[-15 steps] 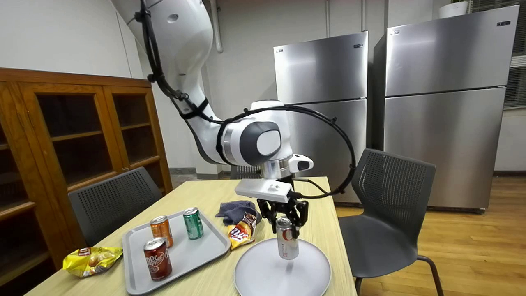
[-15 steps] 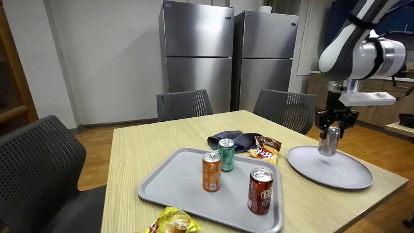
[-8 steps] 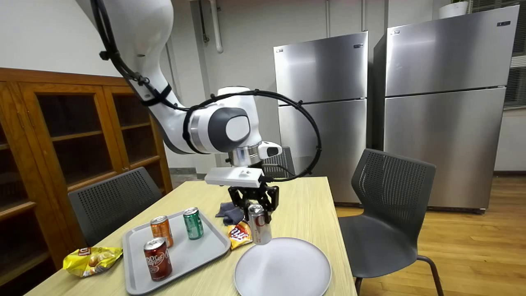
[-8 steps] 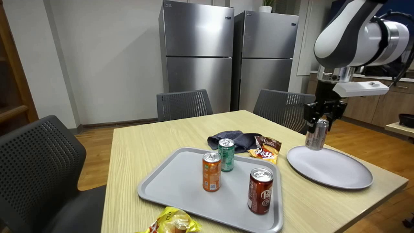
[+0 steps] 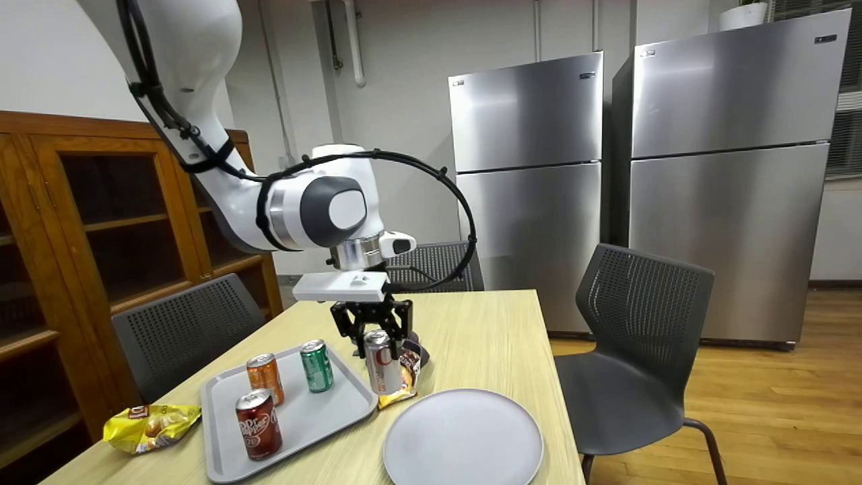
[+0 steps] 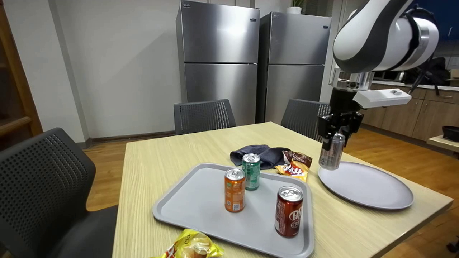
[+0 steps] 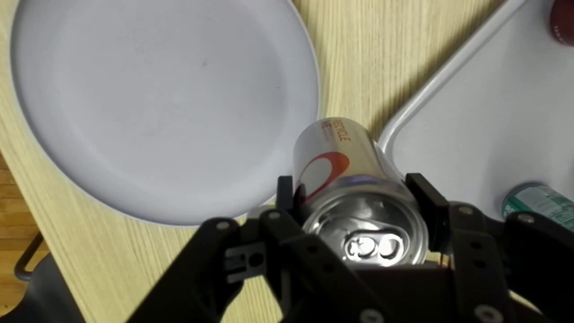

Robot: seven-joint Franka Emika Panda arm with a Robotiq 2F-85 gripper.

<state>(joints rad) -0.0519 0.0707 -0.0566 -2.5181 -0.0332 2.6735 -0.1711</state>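
Can (image 7: 356,188) in gripper (image 6: 335,144), apparently aloft

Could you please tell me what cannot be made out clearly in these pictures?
Cloth, in an exterior view: largely hidden behind the gripper and silver can.
Yellow bag, in an exterior view: cut off by the bottom edge.
Red can, wrist view: cut off by the right edge.
Green can, wrist view: partly covered by the gripper.

Indoor light is fairly bright and even — a white flare marks a steel fridge (image 6: 219,70), sharp glints the can lid (image 7: 367,231) — while soft shadow edges the tray (image 7: 497,103) (wrist view) and the cabinet panes (image 5: 128,252) look dark.
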